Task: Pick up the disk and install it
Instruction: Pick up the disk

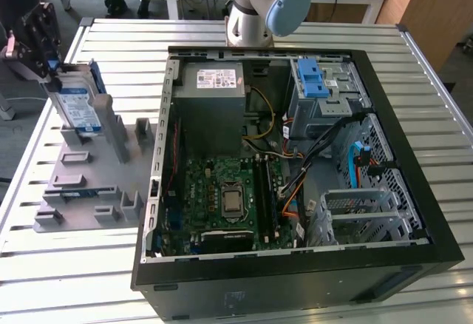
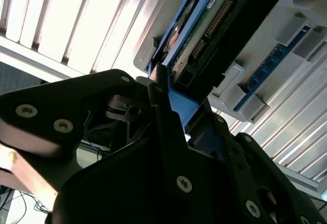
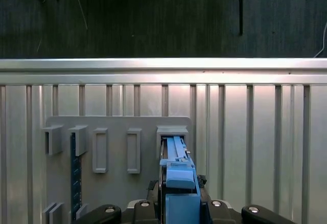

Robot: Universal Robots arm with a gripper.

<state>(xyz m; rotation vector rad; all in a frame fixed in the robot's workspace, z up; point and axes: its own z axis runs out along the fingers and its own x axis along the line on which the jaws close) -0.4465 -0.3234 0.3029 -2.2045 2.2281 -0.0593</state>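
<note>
Exterior view: tool [image 1: 55,80] pinching disk [image 1: 80,109] from above, disk upright at grey holder [image 1: 89,180] slot, counter [image 1: 44,279] edge at exterior view's left, beside open PC case [image 1: 295,283].

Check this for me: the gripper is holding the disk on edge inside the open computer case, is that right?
Not quite. The gripper does hold the disk on edge, but not inside the computer case. The exterior view shows the disk at the grey slotted holder on the table, on the exterior view's left of the case.
</note>
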